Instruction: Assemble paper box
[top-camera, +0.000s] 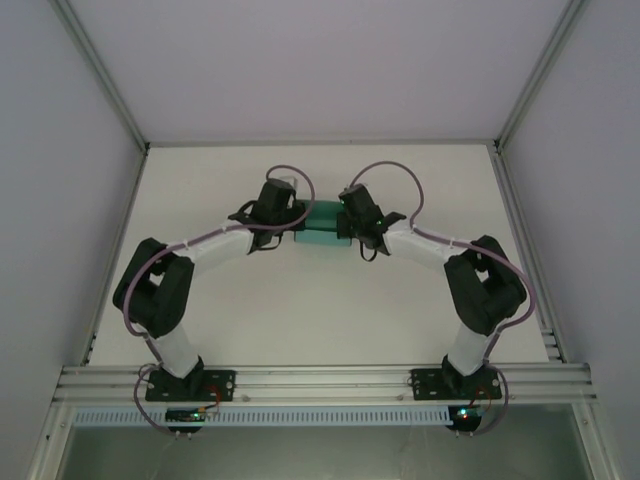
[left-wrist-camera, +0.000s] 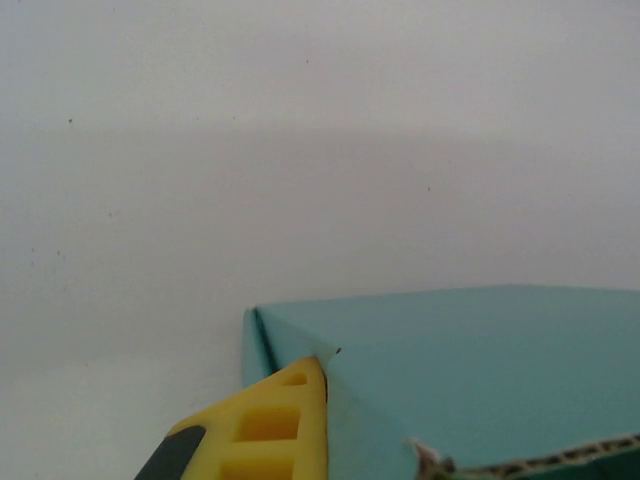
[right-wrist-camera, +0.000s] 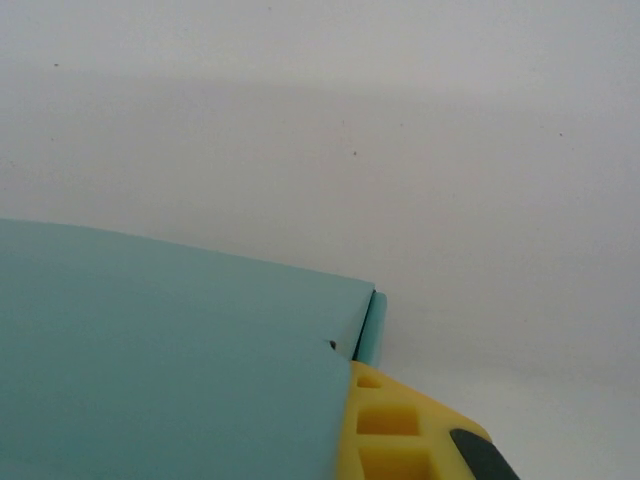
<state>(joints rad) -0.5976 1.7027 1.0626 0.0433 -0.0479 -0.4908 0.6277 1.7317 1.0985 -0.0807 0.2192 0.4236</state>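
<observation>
The teal paper box (top-camera: 322, 228) is held between the two arms at the middle of the white table (top-camera: 320, 320). My left gripper (top-camera: 299, 216) meets its left end and my right gripper (top-camera: 346, 218) its right end. In the left wrist view the paper box (left-wrist-camera: 480, 370) has a folded corner, and one yellow finger (left-wrist-camera: 275, 430) lies flat against its end wall; the other finger is hidden behind the card. In the right wrist view the paper box (right-wrist-camera: 170, 350) covers the left side, with one yellow finger (right-wrist-camera: 400, 430) pressed on its end; the second finger is hidden.
White enclosure walls and metal posts (top-camera: 120, 100) ring the table. An aluminium rail (top-camera: 320, 380) with both arm bases runs along the near edge. Bare table surface lies in front of and behind the box.
</observation>
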